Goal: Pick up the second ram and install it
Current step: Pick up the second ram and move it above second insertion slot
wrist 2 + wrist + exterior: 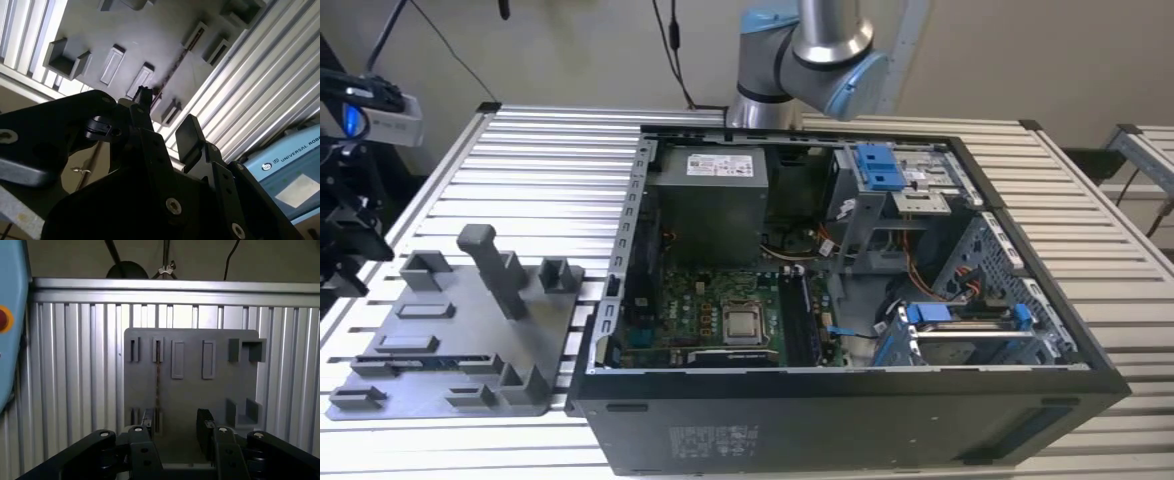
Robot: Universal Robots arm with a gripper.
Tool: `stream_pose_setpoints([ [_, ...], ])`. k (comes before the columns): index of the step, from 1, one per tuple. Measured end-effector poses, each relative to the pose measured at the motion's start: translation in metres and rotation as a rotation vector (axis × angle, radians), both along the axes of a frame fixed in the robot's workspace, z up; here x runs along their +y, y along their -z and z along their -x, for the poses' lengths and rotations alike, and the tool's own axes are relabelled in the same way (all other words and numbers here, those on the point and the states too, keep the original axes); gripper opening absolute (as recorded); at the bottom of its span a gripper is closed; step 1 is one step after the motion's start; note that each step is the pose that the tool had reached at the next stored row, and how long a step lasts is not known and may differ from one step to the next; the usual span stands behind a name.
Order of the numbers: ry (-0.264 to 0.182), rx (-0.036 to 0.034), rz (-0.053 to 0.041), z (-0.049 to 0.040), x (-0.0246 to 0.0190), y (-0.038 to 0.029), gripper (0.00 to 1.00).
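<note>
The second ram (157,377) stands on edge in a slot of the grey holder plate (190,395), showing as a thin dark strip. In the second wrist view the ram (172,75) crosses the plate (150,40) the same way. In the exterior view the ram (434,357) sits low in the plate (454,330), at the exterior view's left. My gripper (176,422) hangs well above the plate, open, with nothing between its black fingers (205,422). The second wrist view also shows the gripper (167,117) open and apart from the ram.
An open computer case (854,385) lies on the slatted aluminium table (547,160), with its motherboard (707,300) exposed. The arm's joints (807,55) rise behind the case. A blue-grey control box (290,170) sits beyond the table edge. Upright posts (494,270) stand on the holder plate.
</note>
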State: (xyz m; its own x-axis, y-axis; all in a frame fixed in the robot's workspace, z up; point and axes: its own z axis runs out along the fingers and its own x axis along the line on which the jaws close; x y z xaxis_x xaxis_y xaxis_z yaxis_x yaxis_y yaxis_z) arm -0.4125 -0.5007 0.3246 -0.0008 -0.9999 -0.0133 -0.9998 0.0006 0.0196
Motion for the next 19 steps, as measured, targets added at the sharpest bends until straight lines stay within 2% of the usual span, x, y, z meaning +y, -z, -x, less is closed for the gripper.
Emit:
stream_pose_setpoints([
  [5,0.000,0.0000,0.0071,0.0000,0.0001,0.0065,0.48],
  [19,0.000,-0.0010,0.0147,0.0010,0.0005,0.0240,0.48],
])
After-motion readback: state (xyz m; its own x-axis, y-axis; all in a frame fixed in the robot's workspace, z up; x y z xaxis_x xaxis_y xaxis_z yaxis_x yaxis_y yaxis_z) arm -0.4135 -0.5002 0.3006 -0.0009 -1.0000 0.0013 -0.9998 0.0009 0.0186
